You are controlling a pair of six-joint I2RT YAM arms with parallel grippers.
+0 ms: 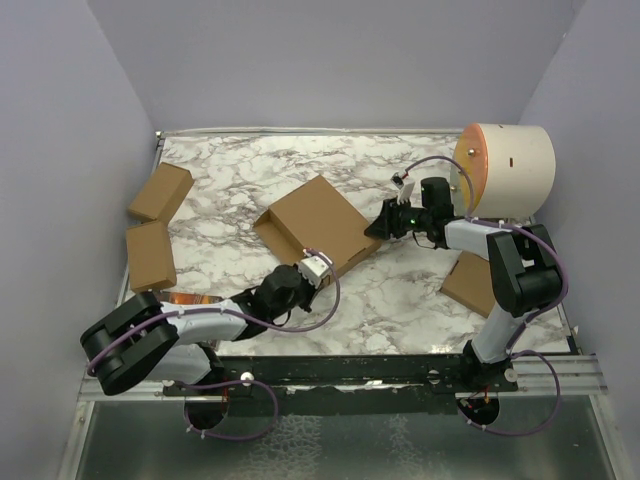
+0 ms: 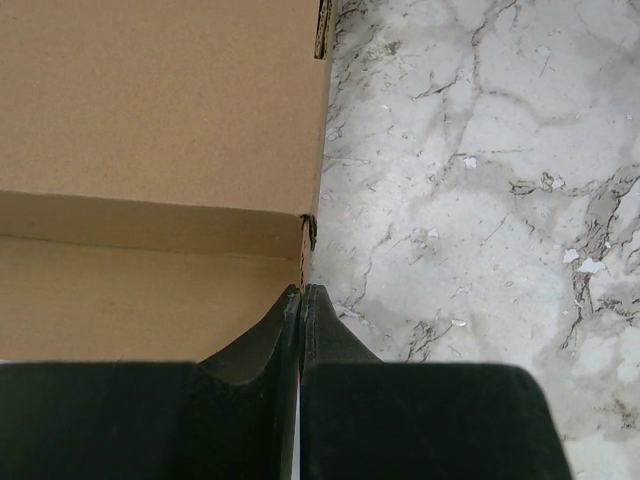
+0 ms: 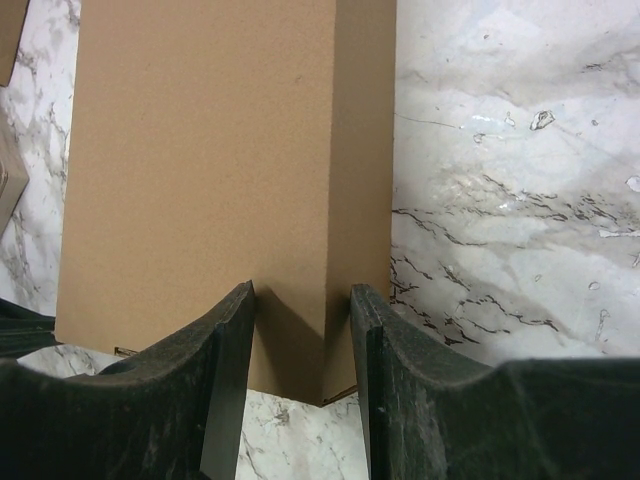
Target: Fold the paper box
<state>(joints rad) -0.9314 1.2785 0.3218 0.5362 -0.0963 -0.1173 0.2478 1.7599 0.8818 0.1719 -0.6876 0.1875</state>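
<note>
The paper box (image 1: 318, 225) lies partly open in the middle of the marble table, turned at an angle. My left gripper (image 1: 318, 268) is at its near corner. In the left wrist view the jaws (image 2: 302, 292) are pressed together with no visible gap, tips right at the box's (image 2: 160, 110) corner edge. I see nothing clearly held between them. My right gripper (image 1: 378, 226) is at the box's right corner. In the right wrist view its jaws (image 3: 302, 300) are open and straddle the vertical corner edge of the box (image 3: 200, 160), one finger on each side.
Two smaller cardboard boxes (image 1: 161, 192) (image 1: 150, 253) lie at the left of the table, and another (image 1: 470, 283) under the right arm. A cream cylinder with an orange end (image 1: 507, 170) stands at the back right. Grey walls close in the table.
</note>
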